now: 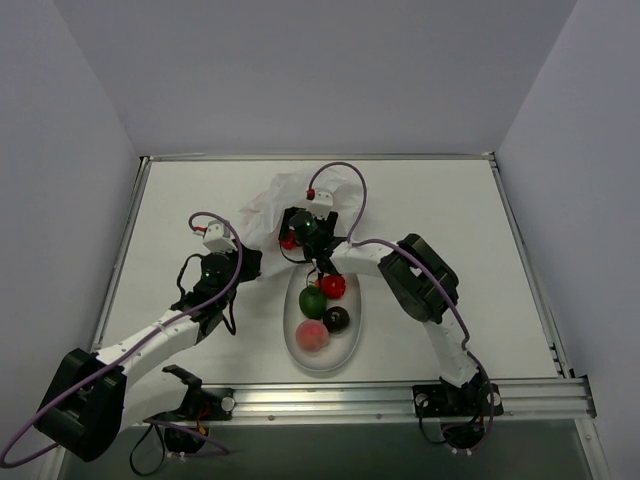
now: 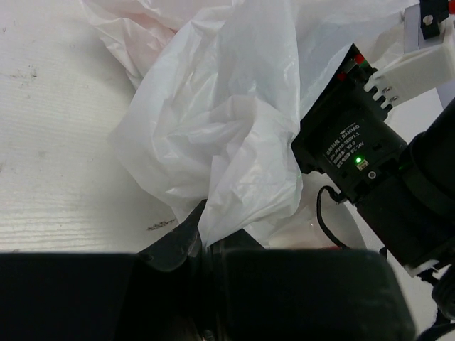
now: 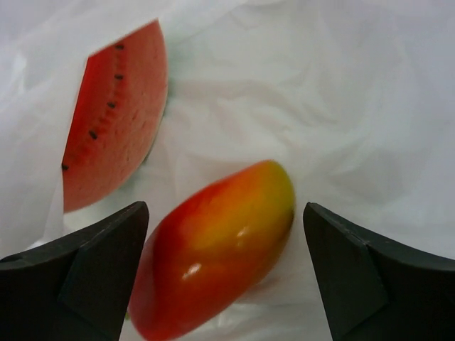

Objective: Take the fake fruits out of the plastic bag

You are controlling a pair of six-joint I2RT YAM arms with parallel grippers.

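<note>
The crinkled white plastic bag (image 1: 268, 205) lies at the back middle of the table. My left gripper (image 1: 252, 262) is shut on a fold of the bag's near edge (image 2: 220, 128), and the fold is pinched between its jaws (image 2: 202, 238). My right gripper (image 1: 301, 236) is open inside the bag's mouth. In the right wrist view an orange-red fruit (image 3: 213, 249) lies on the bag between the open fingers (image 3: 224, 266), untouched. A watermelon slice (image 3: 114, 135) lies beside it to the upper left. A green fruit (image 1: 312, 300), a red fruit (image 1: 333, 286), a dark plum (image 1: 337, 319) and a pink peach (image 1: 312, 337) sit on the plate.
The white oval plate (image 1: 343, 352) lies just in front of the bag, between the two arms. The right arm's black wrist (image 2: 370, 170) is close beside the bag in the left wrist view. A raised metal rail (image 1: 400, 398) runs along the near table edge.
</note>
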